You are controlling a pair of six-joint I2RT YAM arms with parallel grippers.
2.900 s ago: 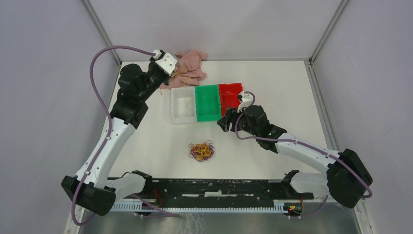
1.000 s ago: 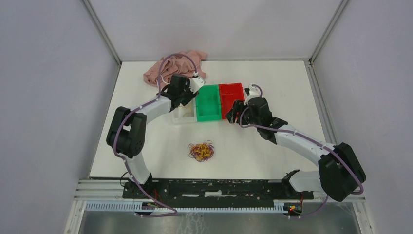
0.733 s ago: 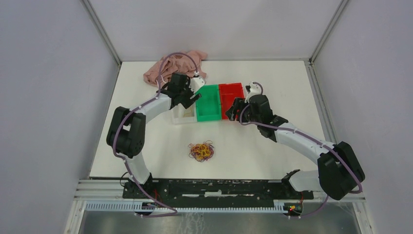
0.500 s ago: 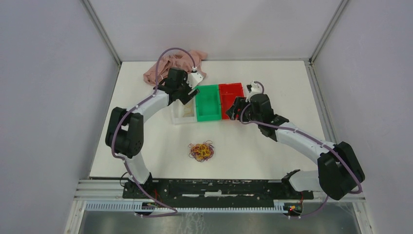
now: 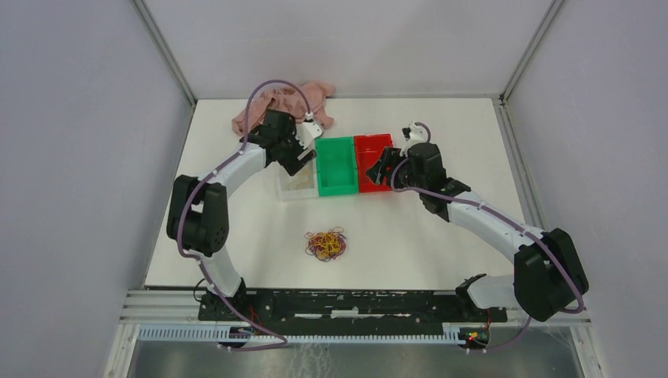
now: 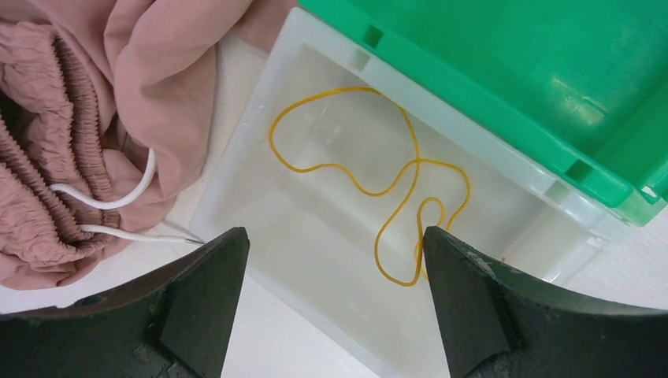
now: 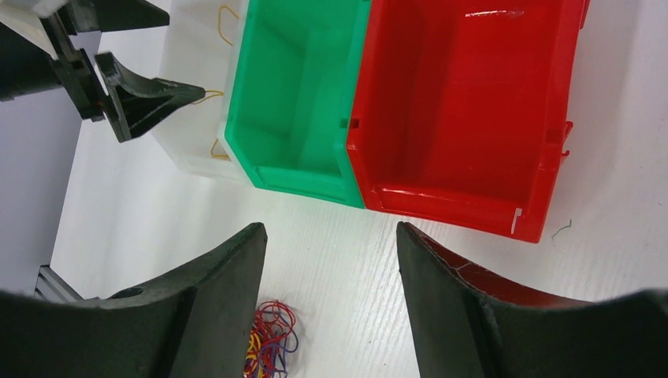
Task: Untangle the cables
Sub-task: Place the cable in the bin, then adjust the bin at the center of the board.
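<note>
Since a second ago the left fingers [image 6: 197,307] have spread wide and drawn back from the clear bin [image 5: 296,183]. The right arm has edged toward the far end of the red bin [image 5: 369,147].

**Views**
- Top view only: both arms, the whole worktop [image 5: 473,134], and the tangle [image 5: 325,244] lying near the middle, well apart from the bins.
- Left wrist view only: one yellow cable [image 6: 415,162] lying in loose loops on the clear bin's floor, touched by neither finger. From above it shows only as a faint mark.
- Left wrist view also: a white drawstring [image 6: 118,201] coming out of the garment [image 6: 157,71], one end lying on the worktop just beside the bin's corner.
- Right wrist view only: the empty insides of the green bin [image 7: 295,87] and the red bin, plus the near edge of the tangle between the right fingers [image 7: 205,307].

**Fingers**
- Left: spread, nothing between them, held above the clear bin.
- Right: spread, nothing between them, held above the red bin.

**Count**
- Bins: three, side by side and touching: clear, green, red.
- Cables: one loose yellow strand, plus one tangle of yellow, red and purple strands; the strands within it cannot be counted.
- Garments: one.

**Materials and shapes**
- Bins: rigid glossy plastic, rectangular, open-topped; the clear one is translucent.
- Cables: thin, curly, flexible.
- Garment: soft pink cloth, crumpled, with a gathered elastic band.
- Fingers: black, matt, tapering to blunt tips.
</note>
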